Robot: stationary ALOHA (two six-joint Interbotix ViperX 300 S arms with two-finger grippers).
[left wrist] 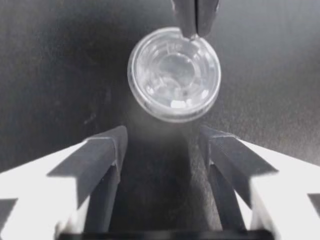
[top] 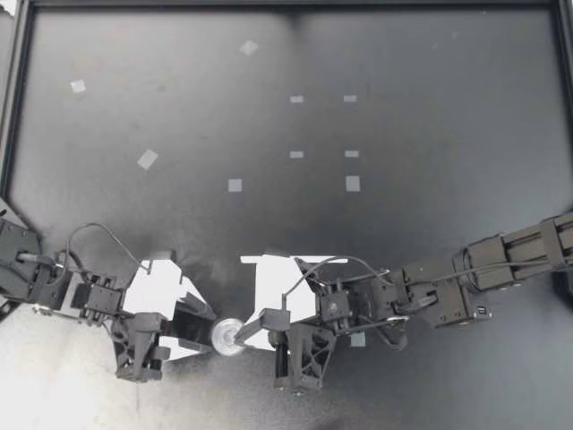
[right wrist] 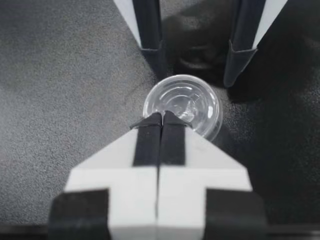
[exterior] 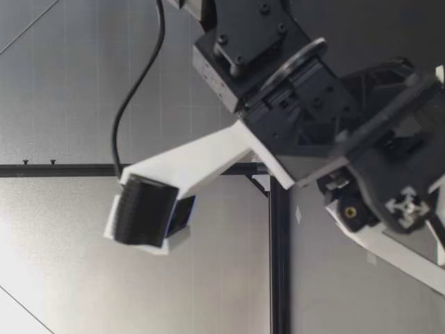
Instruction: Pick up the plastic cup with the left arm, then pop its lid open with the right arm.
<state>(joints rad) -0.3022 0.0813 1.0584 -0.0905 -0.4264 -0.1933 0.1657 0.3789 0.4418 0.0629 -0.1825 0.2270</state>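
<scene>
Your right tool is pinching the rim of the clear cup, its two fingers pressing nearly together on the thin wall. Your left tool is standing wide open and facing it, gripping nothing. The cup is sitting just ahead of its fingertips, between the two tools, near the front edge of the dark desk.

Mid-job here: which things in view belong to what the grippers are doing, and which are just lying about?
In the job:
clear cup, rim pinched by my right gripper
left gripper, open, the cup just ahead of it

Lying about:
white tape squares, scattered on the black table
</scene>
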